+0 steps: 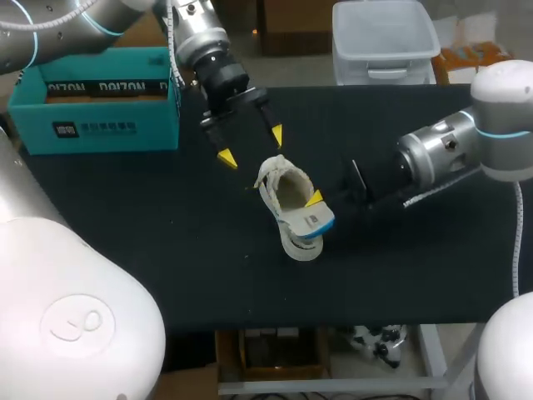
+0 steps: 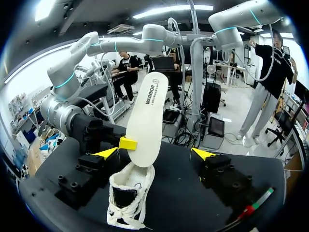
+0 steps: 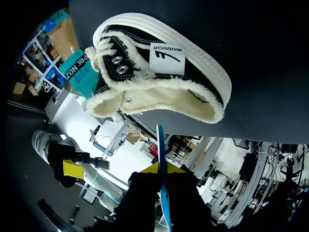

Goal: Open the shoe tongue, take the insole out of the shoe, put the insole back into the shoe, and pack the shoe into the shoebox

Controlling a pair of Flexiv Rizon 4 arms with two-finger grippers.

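On the black desk (image 1: 125, 217) the shoe (image 1: 283, 190) lies near the middle, black canvas with a thick white sole, its opening turned up towards our left arm. Our right gripper (image 1: 313, 207) comes in from the right, and its fingers pinch the insole (image 1: 310, 223) from both sides. In the right wrist view we see the insole edge-on as a thin blue strip between them. In the left wrist view it stands almost upright, white face towards us, with one yellow tip pressed against its edge. Its lower end is just clear of the shoe's opening. Our left gripper (image 1: 251, 145) hangs just beyond the shoe with its fingers spread wide and nothing between them. It is apart from the shoe, whose laces trail on the desk on the side towards it. The teal shoebox (image 1: 100, 125) sits open at the far left corner of the desk, well apart from the shoe.
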